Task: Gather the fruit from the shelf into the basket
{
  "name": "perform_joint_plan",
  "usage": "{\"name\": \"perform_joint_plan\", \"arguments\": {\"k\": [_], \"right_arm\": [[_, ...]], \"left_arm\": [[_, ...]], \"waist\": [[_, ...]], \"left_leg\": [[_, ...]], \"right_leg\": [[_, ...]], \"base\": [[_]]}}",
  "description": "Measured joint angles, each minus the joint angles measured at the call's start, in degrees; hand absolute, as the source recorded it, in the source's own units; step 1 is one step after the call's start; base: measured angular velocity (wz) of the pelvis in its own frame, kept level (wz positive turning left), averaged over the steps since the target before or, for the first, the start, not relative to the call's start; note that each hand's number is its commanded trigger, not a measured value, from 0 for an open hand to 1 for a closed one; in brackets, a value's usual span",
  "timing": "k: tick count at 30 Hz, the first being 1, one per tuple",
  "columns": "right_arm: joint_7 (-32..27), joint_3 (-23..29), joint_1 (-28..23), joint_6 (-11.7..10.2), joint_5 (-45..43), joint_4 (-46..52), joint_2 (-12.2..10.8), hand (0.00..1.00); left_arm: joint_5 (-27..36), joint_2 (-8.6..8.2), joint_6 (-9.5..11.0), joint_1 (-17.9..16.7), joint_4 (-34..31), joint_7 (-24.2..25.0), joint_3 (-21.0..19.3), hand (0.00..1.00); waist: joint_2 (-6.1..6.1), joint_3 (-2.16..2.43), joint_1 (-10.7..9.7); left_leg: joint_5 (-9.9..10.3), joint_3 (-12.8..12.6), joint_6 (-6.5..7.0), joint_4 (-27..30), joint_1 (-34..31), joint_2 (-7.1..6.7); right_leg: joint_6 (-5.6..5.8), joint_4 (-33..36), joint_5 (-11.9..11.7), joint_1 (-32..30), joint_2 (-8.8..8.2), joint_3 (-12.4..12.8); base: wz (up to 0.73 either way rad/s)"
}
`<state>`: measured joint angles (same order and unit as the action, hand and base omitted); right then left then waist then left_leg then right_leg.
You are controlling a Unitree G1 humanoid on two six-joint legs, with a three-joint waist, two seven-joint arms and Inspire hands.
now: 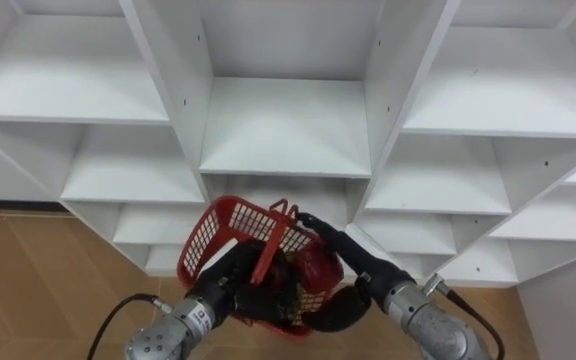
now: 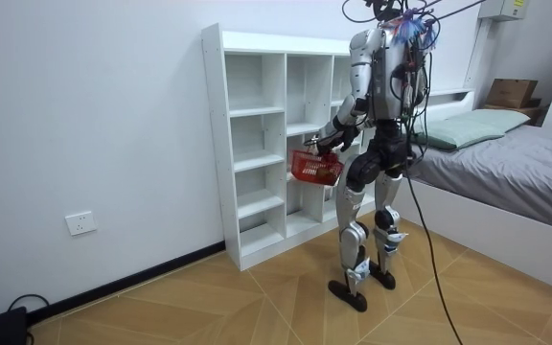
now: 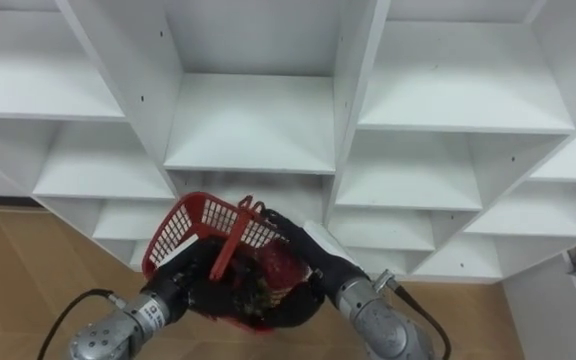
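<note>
Right in front of the white shelf (image 1: 286,140) the robot stands upright on the wood floor (image 2: 209,297), facing the cubbies, with a bed (image 2: 506,158) off to the room view's right.

Down at the near edge of the eye views it's got a red mesh basket (image 1: 230,225) held up just before the lower middle cubbies, tipped so its open top faces up and left. The left hand (image 1: 230,288) comes in from the lower left and is clenched on the basket's near side, right where the red handle (image 1: 273,245) drops down across the opening. The right hand (image 1: 340,250) comes in from the lower right and lies along the basket's right side, touching it. That one is wide open, not gripping the basket.

Between the right hand's open fingers, over the basket's right rim, there's a red round fruit (image 1: 320,268), plus something yellowish beside it inside the basket that's too small to make out.

From the room view the basket (image 2: 316,169) hangs at about hip height between the robot and the shelf.
</note>
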<state>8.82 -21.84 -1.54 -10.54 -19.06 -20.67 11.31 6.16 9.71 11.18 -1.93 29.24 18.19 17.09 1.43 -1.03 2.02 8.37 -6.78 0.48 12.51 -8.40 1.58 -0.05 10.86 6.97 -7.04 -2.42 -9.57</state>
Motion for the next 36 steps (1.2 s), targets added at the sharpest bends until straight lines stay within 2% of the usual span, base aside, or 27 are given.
{"name": "perform_joint_plan", "arguments": {"k": [26, 28, 36], "right_arm": [[0.09, 0.08, -0.2, -0.02, -1.48, -1.73, -0.49, 0.0], [0.08, 0.19, -0.96, -0.02, -1.21, -1.78, -0.39, 0.0], [-1.03, 0.91, -4.44, 0.01, 3.41, -2.36, 0.55, 0.0]], "left_arm": [[-0.19, -0.06, 0.0, 0.21, -0.02, 0.53, -0.18, 1.0], [-0.18, 0.2, 0.0, -0.27, -0.02, -0.07, -0.19, 1.0], [-0.19, 2.97, 0.0, -3.03, 0.15, -0.31, -0.58, 1.0]], "waist": [[0.09, 0.02, -0.04], [0.14, 0.01, -0.08], [0.68, 0.13, -0.21]], "left_leg": [[-0.01, 0.02, 0.0, -0.26, 0.27, -0.04], [0.0, 0.05, 0.0, -0.36, 0.53, -0.07], [0.0, 0.48, 0.0, -0.83, 1.92, -0.26]], "right_leg": [[0.04, -0.11, 0.02, 0.22, 0.0, -0.08], [0.07, -0.24, 0.06, 0.52, -0.04, -0.21], [0.21, -0.38, 0.34, 1.94, -0.16, -0.16]], "base": [[0.0], [0.02], [0.01]]}}
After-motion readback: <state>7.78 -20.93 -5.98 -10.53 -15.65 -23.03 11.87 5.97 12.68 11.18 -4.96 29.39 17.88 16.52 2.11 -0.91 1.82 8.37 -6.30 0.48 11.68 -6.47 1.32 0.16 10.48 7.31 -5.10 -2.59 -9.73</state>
